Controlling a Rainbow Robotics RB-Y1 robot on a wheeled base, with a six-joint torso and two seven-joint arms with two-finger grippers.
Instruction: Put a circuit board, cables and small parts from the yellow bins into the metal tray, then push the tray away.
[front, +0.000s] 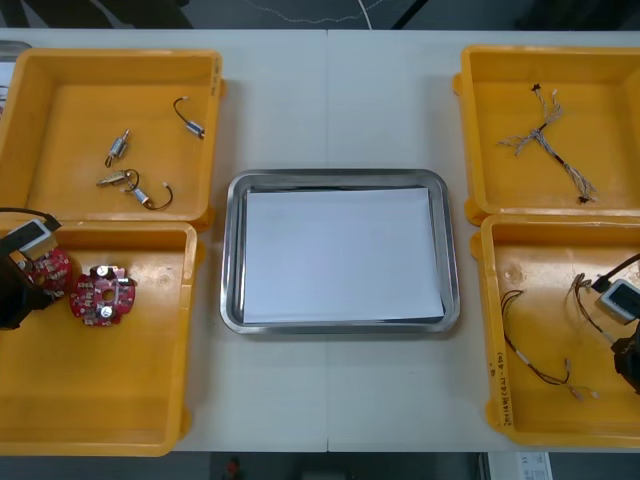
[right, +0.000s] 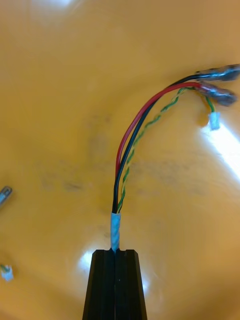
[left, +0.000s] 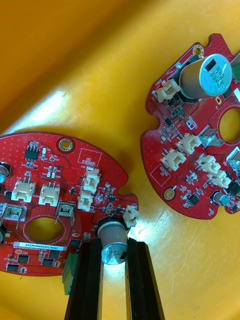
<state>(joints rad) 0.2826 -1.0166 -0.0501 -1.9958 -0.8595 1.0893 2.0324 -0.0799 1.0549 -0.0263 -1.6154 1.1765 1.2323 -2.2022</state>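
We see the metal tray (front: 232, 250), white inside, at the middle of the surface (front: 330, 100). At its 8 o'clock, in the near left yellow bin (front: 150, 400), the left gripper (left: 114, 250) has its jaws clenched on the silver cylinder (left: 111, 235) of a circuit board (left: 50, 200), with a second board (left: 195, 150) just beside. At 4 o'clock, the right gripper (right: 115, 252) has its jaws grasping the taped part of a cable (right: 131, 145), red, black and what looks like twisted green-yellow.

The table (front: 330, 100) carries four yellow bins (front: 70, 110), two per side, with the metal tray (front: 340, 177) between them.
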